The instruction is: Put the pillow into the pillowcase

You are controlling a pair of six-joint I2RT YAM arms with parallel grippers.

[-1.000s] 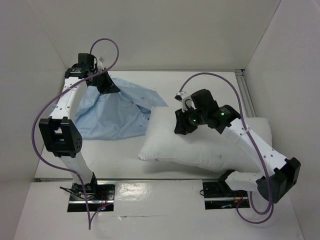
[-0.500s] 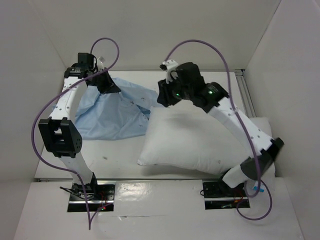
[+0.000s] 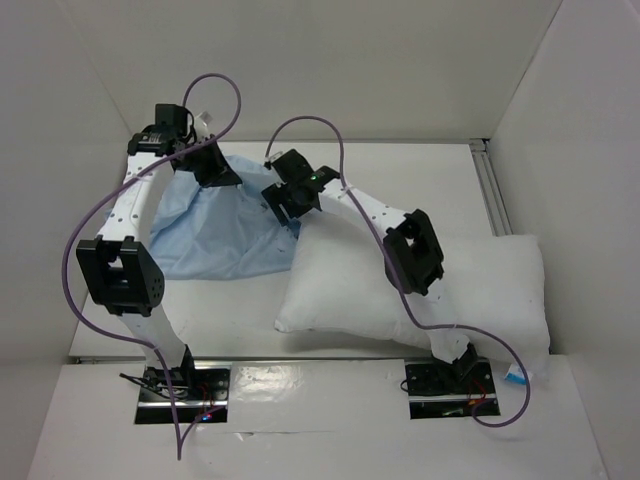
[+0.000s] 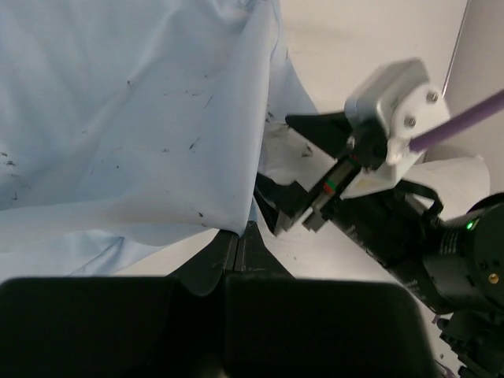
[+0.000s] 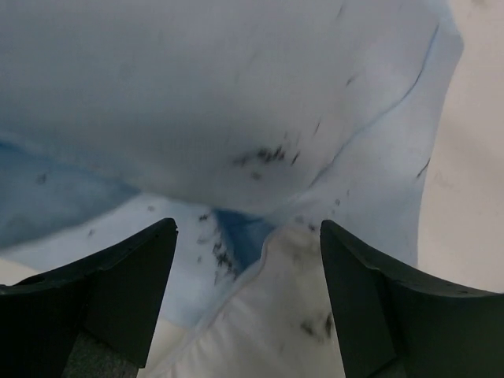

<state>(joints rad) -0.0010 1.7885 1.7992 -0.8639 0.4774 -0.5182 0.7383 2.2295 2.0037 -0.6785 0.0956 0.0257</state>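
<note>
Pillow [image 3: 340, 290]: lies flat on the right half of the table, outside the pillowcase; its far left corner meets the pillowcase's right edge.
Pillowcase [image 3: 215, 235]: light blue, wrinkled, spread on the far left of the table, with its far edge drawn up into a peak.
Table [image 3: 230, 310]: white and matte.
Room: plain white walls [image 3: 350, 70] on three sides; a metal rail [image 3: 492, 190] runs along the right wall.
Left gripper [image 4: 236, 244]: fingers closed, pinching the raised pillowcase edge.
Left arm: rises from its base and reaches to the far left corner.
Right gripper [image 5: 248, 228]: jaws spread wide, holding nothing, pointed at the pillowcase's edge.
Right arm: stretched across the pillow toward the far left.
</note>
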